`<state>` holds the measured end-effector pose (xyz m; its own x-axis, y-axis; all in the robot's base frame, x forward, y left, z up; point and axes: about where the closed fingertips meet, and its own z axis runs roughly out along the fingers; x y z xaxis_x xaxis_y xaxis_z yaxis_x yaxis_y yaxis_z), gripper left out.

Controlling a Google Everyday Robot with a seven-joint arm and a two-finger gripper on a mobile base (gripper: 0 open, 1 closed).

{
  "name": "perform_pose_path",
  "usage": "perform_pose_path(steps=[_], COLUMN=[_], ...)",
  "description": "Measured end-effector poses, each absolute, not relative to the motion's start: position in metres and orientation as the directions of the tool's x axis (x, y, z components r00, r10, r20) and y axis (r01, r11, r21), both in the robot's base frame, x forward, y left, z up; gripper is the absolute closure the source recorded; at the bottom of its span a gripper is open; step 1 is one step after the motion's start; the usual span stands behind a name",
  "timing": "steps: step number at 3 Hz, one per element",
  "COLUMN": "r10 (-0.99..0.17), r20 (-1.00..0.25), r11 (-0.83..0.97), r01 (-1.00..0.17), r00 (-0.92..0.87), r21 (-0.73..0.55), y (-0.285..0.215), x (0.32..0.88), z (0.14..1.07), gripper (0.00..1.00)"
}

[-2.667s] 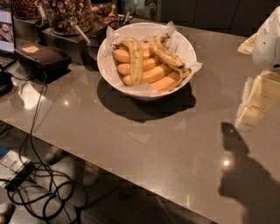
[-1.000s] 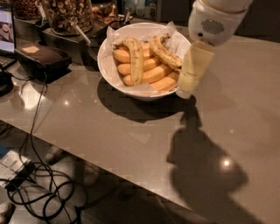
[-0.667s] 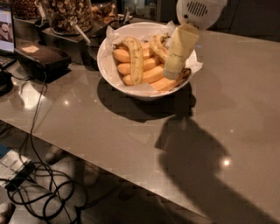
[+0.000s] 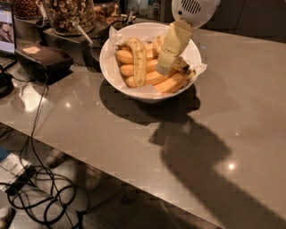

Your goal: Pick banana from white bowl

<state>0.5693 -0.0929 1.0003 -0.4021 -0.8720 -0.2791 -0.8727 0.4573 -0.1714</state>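
Note:
The white bowl [image 4: 105, 67], lined with crinkled white paper, stands at the back middle of the grey table. In it the heavily brown-speckled banana [image 4: 183, 65] lies on the right side, with its dark end toward the right rim. It is mostly hidden behind my gripper [image 4: 163, 67]. The gripper hangs down from the top of the view above the bowl and sits over this banana. A lighter-speckled curved banana [image 4: 139, 60] lies to the left of the gripper. Smooth orange-yellow bananas [image 4: 154, 78] lie underneath.
Glass jars of nuts [image 4: 69, 13] with scoops stand behind the bowl at the left. A black box [image 4: 42, 59] and a screen [image 4: 5, 27] are at the far left. Cables [image 4: 40, 194] lie on the floor below the table's front edge.
My gripper has swung in from the right edge of the table to above the bowl and come over the right-hand speckled banana. The bananas have not moved.

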Motion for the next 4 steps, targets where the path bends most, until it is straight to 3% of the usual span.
perform_pose_path(steps=[4], r10=[-0.777], r20=[-0.338], r11=[0.58], r01=[-0.813], r00=[-0.531], r21=[-0.056], y=[-0.08], x=[0.626], z=[0.976], gripper=[0.0])
